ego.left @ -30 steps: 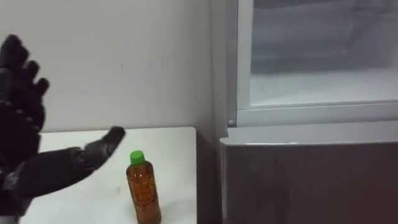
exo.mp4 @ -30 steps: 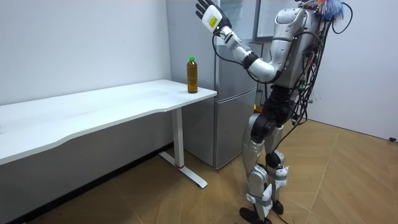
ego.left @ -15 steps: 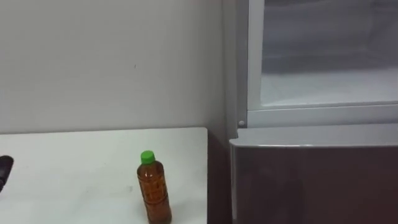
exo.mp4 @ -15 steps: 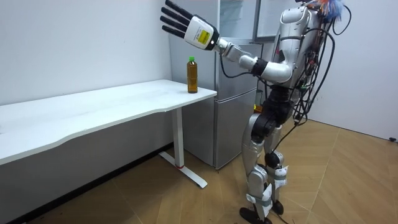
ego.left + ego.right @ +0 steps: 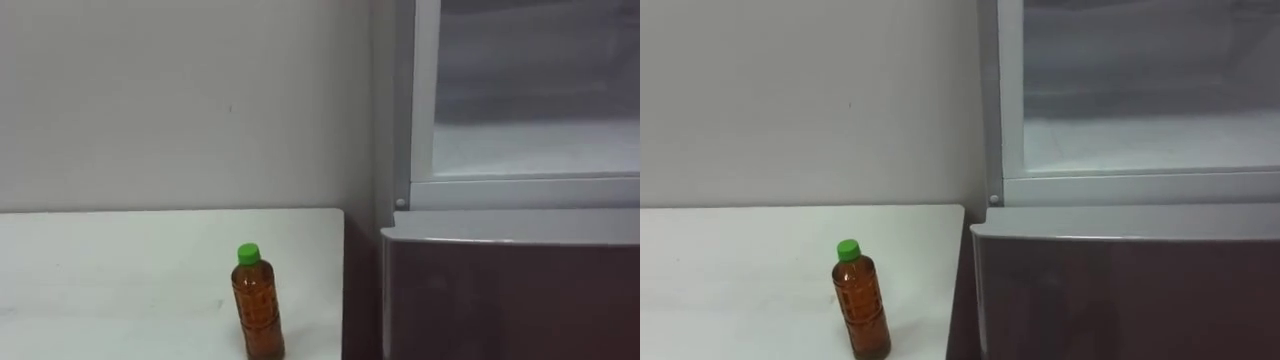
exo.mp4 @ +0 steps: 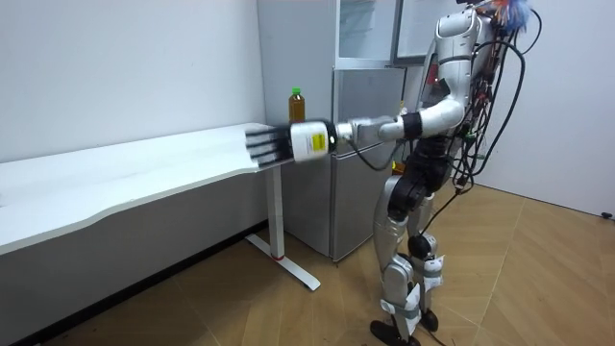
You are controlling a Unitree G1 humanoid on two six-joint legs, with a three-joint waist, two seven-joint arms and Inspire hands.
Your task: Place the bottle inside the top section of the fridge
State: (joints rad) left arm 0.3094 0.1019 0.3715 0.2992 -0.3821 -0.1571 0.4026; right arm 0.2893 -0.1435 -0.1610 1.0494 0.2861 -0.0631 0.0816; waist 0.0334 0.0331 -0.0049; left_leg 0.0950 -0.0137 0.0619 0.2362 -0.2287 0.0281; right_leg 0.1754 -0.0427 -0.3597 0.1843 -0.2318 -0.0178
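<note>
upright bottle (image 5: 258, 305) lower centre, close to white table (image 5: 120, 250) right edge, open upper fridge (image 5: 535, 150) upper right, left hand (image 6: 286, 144) mid-frame in room view, fingers (image 6: 258, 146) straight, slightly spread, empty

A: How does the robot carry itself in the room view?

B: It stands upright on both legs with its torso erect.

A: And the left hand (image 6: 274, 146)?

B: It sits at the end of the left forearm, which stretches out nearly level toward 9 o'clock in the room view, with the elbow bent at roughly a right angle.

A: What are its fingers doing?

B: They are straight, side by side, and point to 9 o'clock. The back of the hand faces the camera, and the hand holds nothing.
</note>
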